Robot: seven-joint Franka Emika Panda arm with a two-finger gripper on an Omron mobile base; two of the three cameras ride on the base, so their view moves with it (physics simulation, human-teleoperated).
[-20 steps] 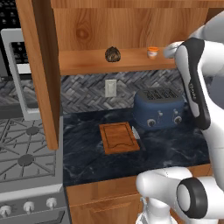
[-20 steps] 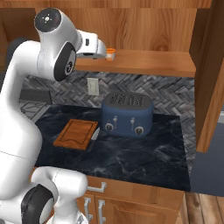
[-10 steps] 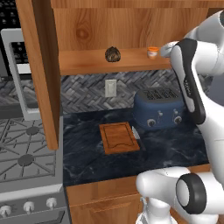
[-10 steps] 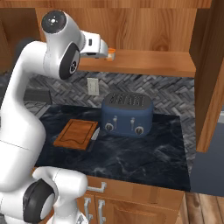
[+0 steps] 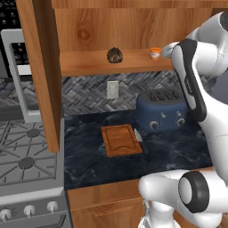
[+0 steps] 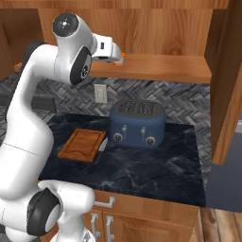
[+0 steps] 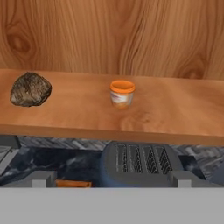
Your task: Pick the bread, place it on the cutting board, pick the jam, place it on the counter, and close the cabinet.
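The bread [image 5: 115, 55] is a dark mottled lump on the open cabinet's shelf [image 5: 89, 66]. In the hand view the bread [image 7: 30, 89] lies at the left. The jam [image 5: 155, 53], a small orange jar, stands upright to its right and sits centred in the hand view [image 7: 122, 93]. My gripper [image 5: 168, 50] hovers just right of the jam at shelf height, open and empty. Its fingertips [image 7: 43, 178] stand wide apart, short of the shelf edge. The cutting board [image 5: 120, 140] lies bare on the dark counter [image 5: 178, 151] below. In the right base view the gripper [image 6: 117, 53] covers most of the jam [image 6: 122, 55].
A blue toaster [image 5: 161, 110] stands on the counter right of the board, under the jam, and a knife [image 5: 138, 135] lies between them. The cabinet doors [image 5: 42, 67] [image 6: 229, 80] hang open at both sides. A gas stove [image 5: 26, 156] and a microwave [image 5: 18, 80] are at the left.
The hand has edged a little closer to the jam on the shelf. Bread, jam and board have not moved.
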